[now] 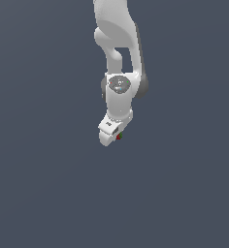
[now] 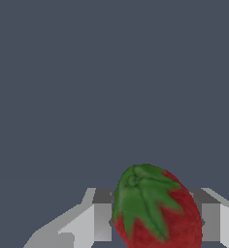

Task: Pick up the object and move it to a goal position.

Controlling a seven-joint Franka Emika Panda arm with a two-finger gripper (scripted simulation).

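We see a white robot arm reaching down against plain grey-blue. Its white claw point(image 1: 111, 135) pinches a small red strawberry with a green leafy cap point(image 1: 119, 137), which peeks out at the claw's three o'clock side. In the wrist view the strawberry point(image 2: 157, 210) sits between grey fingers point(image 2: 101, 220). We judge the pickup done; no goal marker shows, so carrying remains.
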